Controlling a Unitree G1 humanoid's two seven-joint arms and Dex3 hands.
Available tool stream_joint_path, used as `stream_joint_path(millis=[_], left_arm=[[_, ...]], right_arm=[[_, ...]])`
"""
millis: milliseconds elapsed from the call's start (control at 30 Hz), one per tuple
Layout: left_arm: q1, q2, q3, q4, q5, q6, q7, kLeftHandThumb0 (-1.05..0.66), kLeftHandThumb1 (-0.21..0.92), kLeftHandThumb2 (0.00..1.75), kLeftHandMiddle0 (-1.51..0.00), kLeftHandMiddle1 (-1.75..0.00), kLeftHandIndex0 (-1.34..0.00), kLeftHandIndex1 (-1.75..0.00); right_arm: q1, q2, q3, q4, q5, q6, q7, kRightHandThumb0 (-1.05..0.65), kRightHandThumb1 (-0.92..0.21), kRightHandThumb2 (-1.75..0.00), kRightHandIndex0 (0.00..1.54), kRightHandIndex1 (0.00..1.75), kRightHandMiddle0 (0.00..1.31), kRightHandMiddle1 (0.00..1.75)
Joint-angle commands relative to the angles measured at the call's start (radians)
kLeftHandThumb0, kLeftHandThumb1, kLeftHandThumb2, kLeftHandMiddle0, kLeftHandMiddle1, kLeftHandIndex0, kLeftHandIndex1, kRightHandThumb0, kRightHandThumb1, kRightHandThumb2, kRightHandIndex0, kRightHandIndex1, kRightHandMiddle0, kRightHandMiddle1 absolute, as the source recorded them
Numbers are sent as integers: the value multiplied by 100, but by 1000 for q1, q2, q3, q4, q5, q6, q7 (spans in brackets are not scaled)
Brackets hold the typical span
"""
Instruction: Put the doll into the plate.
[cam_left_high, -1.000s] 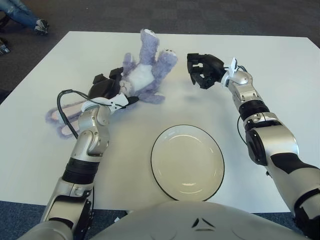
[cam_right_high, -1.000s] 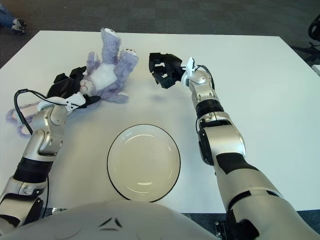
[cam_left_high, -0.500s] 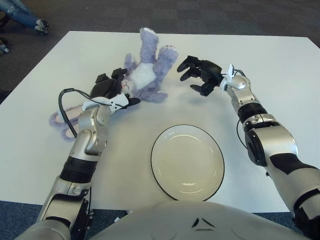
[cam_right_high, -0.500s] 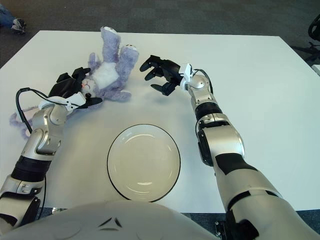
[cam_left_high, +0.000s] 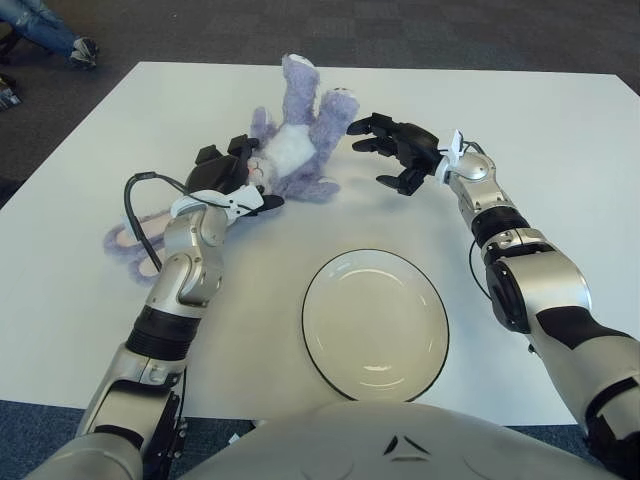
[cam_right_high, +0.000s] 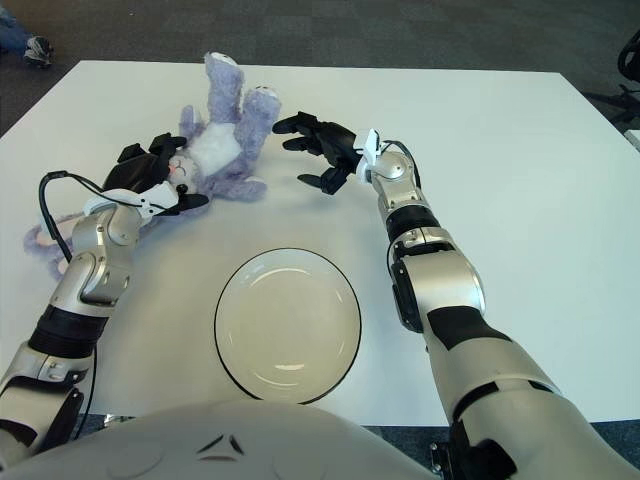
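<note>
**A:** So, on the white table (cam_left_high: 90, 120) the plush rabbit doll (cam_left_high: 290, 150) lies on its back at the far left side, legs pointing away from the robot and long ears (cam_left_high: 130, 235) trailing toward the left edge. The plate (cam_left_high: 375, 322) is near the robot, well apart from the doll, and it has nothing in it.

**B:** And the hands?

**A:** The left hand (cam_left_high: 225, 180) rests against the doll's head side, but I cannot tell if its fingers really close on the fabric. The right hand (cam_left_high: 395, 150) is just beside the doll's leg with fingers spread wide, holding nothing.

**B:** What can go wrong from here?

**A:** First, I think the biggest risk is the table edge. If the right hand pushes the soft body instead of closing around it, the doll may slide to the left, toward the ears.

**B:** And smaller ones?

**A:** The doll is limp, so a grip on only one leg probably lets the body hang and drag, and it could land half over the plate rim. Also, the ears lie close to the cable (cam_left_high: 135, 200) on the left arm; they could catch there during the lift. Last, a dragging limb may push the light plate out of place.
</note>
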Motion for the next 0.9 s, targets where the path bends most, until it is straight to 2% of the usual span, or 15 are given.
stream_joint_path(millis=[0,33,67,100,133,267,433,600,700,867], left_arm=[[-18,28,-32,21,47,15,-9,-95,74,21,0,-162,0,-71],[-21,31,-38,23,55,18,-13,-94,74,21,0,-161,0,-70],[-23,33,-43,25,60,21,-15,-90,68,29,0,-158,0,-69],[-30,42,-57,28,82,34,-34,-84,49,59,0,-152,0,-68],[-35,48,-68,30,97,44,-48,-72,40,69,0,-139,0,-64],[-48,60,-99,35,151,77,-91,-50,21,92,0,-112,0,-51],[-60,62,-120,40,192,105,-127,-43,15,99,0,-104,0,-42],[-70,62,-130,39,209,121,-152,-34,12,104,0,-106,0,-40],[-76,61,-134,38,214,132,-168,-28,9,108,0,-111,0,-45],[-85,50,-140,33,221,159,-206,-17,8,114,0,-135,0,-64]], right_arm=[[-3,1,1,-9,-3,7,5,-23,-16,-114,0,26,0,39],[-3,2,1,-9,-2,9,6,-23,-16,-114,0,26,0,39],[-3,2,1,-9,-2,10,7,-22,-16,-115,0,25,0,38],[-5,3,0,-9,0,19,13,-22,-15,-116,0,24,0,37],[-6,4,0,-9,2,25,17,-20,-15,-117,0,23,0,36],[-9,5,-2,-8,6,39,32,-16,-14,-119,0,24,0,37],[-9,3,0,-12,0,38,30,-17,-14,-120,0,28,0,38],[-9,1,1,-14,-4,35,25,-21,-14,-118,0,28,0,37],[-9,1,1,-17,-3,35,27,-25,-14,-116,0,27,0,35],[-9,6,-4,-22,1,32,15,-31,-17,-112,1,28,0,33]])
